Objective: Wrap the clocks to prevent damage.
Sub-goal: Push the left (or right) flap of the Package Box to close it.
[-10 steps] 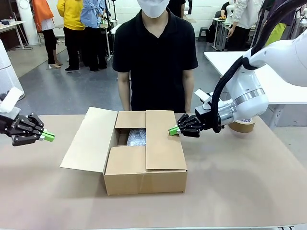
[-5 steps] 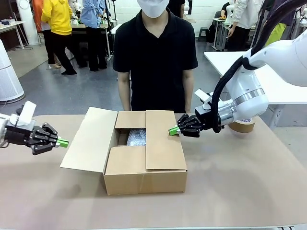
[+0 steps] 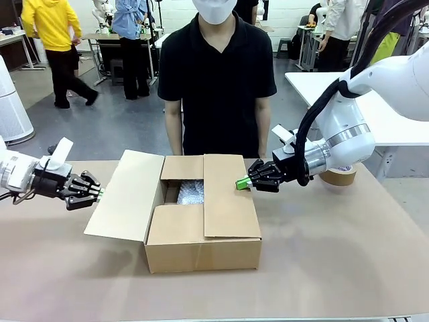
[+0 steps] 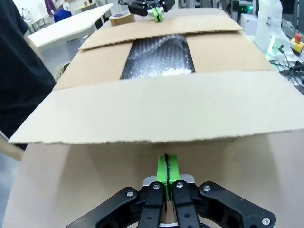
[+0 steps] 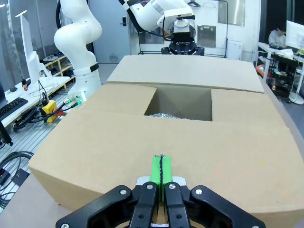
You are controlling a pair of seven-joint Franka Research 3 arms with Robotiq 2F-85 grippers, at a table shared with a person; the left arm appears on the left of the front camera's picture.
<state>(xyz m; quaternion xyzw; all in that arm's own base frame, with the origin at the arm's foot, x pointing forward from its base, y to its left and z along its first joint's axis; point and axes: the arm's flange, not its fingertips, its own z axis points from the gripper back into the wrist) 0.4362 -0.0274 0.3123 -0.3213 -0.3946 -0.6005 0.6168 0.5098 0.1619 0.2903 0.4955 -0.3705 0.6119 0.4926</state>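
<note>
Left gripper sits pinched together and empty just beside the splayed left flap, right gripper likewise at the folded right flap, bubble wrap down in the box: shove too hard and the box skids or a flap buckles.

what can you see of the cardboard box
Plain brown cardboard box on the table. Its left flap slopes outward, open; right flap and near flap lie folded over the top. The gap shows bubble wrap. The shut left end effector and right end effector sit by the long flaps' edges; contact unclear.
</note>
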